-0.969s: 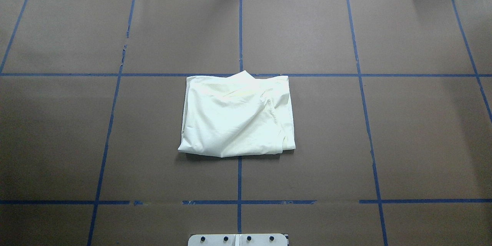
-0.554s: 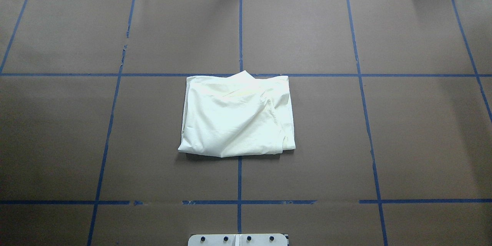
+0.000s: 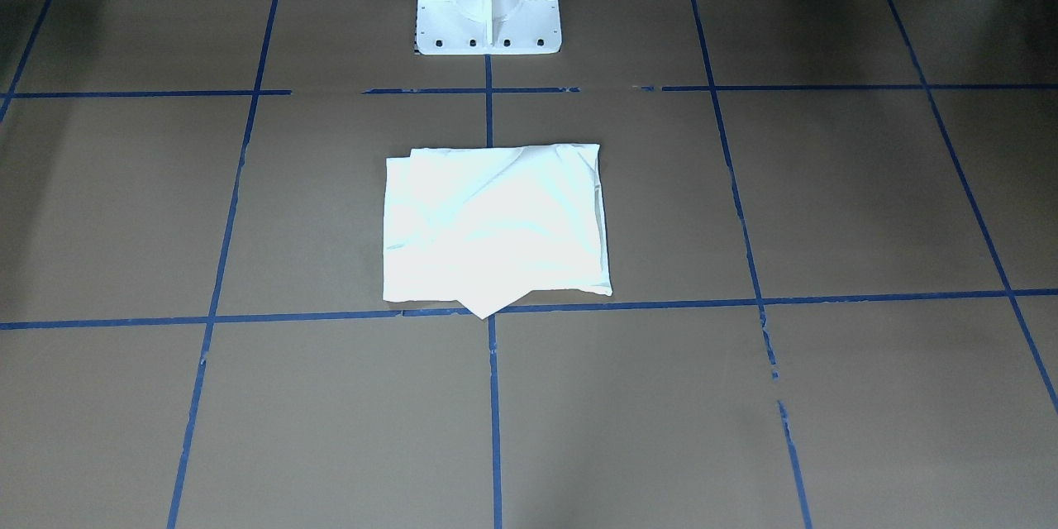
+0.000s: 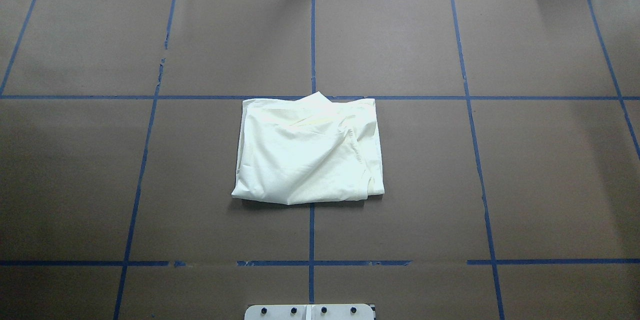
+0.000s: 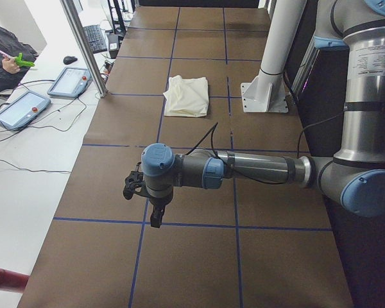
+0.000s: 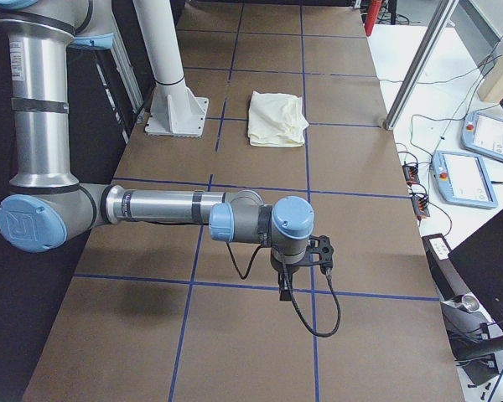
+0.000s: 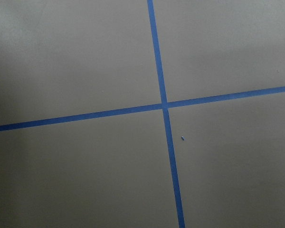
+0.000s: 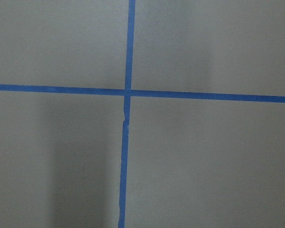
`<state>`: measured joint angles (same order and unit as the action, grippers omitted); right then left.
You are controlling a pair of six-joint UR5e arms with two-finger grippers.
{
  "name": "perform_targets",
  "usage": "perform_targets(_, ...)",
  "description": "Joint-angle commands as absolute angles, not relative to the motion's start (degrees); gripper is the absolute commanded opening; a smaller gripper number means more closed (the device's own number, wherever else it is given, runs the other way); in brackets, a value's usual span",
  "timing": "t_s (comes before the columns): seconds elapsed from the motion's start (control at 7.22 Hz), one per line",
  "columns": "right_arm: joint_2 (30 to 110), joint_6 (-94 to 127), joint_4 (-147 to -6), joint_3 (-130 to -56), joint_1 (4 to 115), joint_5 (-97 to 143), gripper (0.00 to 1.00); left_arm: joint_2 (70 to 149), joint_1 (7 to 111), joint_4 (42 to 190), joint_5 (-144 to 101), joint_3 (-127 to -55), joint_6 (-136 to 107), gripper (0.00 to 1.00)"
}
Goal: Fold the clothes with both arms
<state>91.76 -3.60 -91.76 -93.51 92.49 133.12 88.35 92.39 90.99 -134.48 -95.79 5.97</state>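
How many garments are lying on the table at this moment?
1: a cream-white folded cotton shirt lies at the middle of the brown taped table, just ahead of the white pedestal base. A second piece folded inside could be hidden.

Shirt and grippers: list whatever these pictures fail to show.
shirt: folded; only plain cream fabric faces up in every view, and its own layers hide any inner side.
left gripper: seen only in exterior left, small and dark; open or shut unreadable.
right gripper: same, seen only in exterior right.
Both wrist views: just brown table and blue tape; neither gripper shows there.
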Motion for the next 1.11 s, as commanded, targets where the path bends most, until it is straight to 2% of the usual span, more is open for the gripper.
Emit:
perform_targets(0.0, 91.8, -3.6, -91.8, -93.4, 92.5, 133.0, 1.00, 88.5, 92.3, 91.1, -134.5, -95.5, 6.0, 1.00)
perform_targets(0.97, 91.3, -3.6, -91.8, -93.4, 91.3, 132.9, 1.00, 88.4, 92.3, 91.1, -134.3, -95.4, 5.9, 1.00)
